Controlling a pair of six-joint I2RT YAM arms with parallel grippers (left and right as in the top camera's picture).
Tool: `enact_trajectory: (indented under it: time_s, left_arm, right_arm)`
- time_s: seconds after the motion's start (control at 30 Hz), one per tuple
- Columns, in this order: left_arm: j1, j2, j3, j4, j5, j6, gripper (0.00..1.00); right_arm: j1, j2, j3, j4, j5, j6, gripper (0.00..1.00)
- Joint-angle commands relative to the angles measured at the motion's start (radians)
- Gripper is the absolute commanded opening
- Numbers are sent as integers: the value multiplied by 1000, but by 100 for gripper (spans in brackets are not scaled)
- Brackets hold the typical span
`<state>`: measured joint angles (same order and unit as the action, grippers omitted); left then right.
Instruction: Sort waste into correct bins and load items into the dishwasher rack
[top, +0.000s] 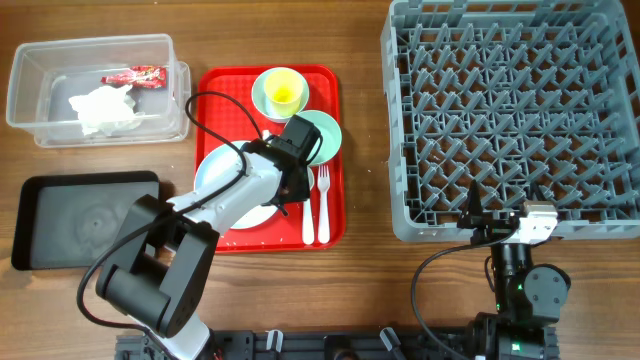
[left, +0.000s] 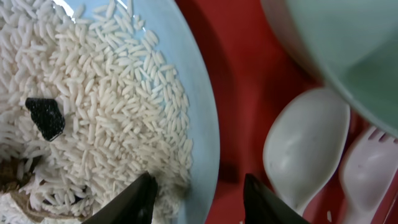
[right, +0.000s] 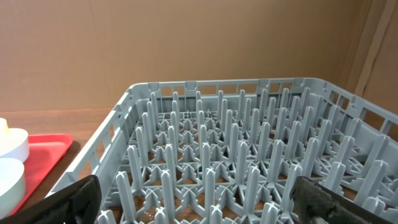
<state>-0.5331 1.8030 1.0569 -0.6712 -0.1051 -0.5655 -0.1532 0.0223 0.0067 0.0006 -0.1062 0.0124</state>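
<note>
Red tray from above carries the pale-blue plate, my left pincer at its right edge. Left wrist: fingers parted astride that rim, gripping nothing, rice beneath. Right wrist: my right pincer gapes empty before the rack.

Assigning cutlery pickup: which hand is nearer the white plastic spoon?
Left. The left hand hovers over the round pale-blue plate, beside the white plastic spoon; the right hand is far off at the near edge of the grey plastic rack.
</note>
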Motion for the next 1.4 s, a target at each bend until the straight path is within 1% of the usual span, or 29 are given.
enact_trajectory:
  time_s: [0.0,0.1,0.17,0.27,0.3,0.43,0.5,0.57,0.73,0.8,0.83,0.87,1.07,1.37]
  left_arm:
    - [-2,9,-9,9,-13,11,43]
    - [-2,9,-8,6,-13,11,40]
    - [-2,9,-8,3,-15,11,35]
    - [-2,9,-2,-11,-55,11,34]
    - [-2,9,0,-15,-69,11,31]
    - [-2,9,5,-24,-125,11,25]
    - [-2,9,5,-23,-124,11,17]
    - [-11,9,5,-24,-124,11,15]
    - [-56,9,6,-19,-126,11,15]
    - [-69,9,12,-21,-142,11,12]
    - [-72,9,14,-21,-152,11,9]
    - [-74,9,17,-24,-159,11,4]
    - [-74,9,25,-33,-185,11,4]
    - [-74,8,129,-128,-219,10,4]
  right_arm:
    - [2,-5,-2,5,12,-12,100]
    - [2,-5,-2,5,13,-12,100]
    - [2,-5,-2,5,13,-12,100]
    - [2,-5,-2,5,13,-12,100]
    - [2,-5,-2,5,13,-12,100]
    - [2,-5,-2,5,13,-12,100]
    - [2,-5,-2,5,13,-12,100]
    - [2,-5,-2,5,13,-12,100]
    - [2,-5,-2,5,13,-12,100]
    - [2,-5,-2,5,13,-12,100]
    - [2,-5,-2,5,13,-12,100]
    - [2,-5,-2,5,13,-12,100]
    - [2,-5,-2,5,13,-12,100]
    - [2,-5,-2,5,13,-12,100]
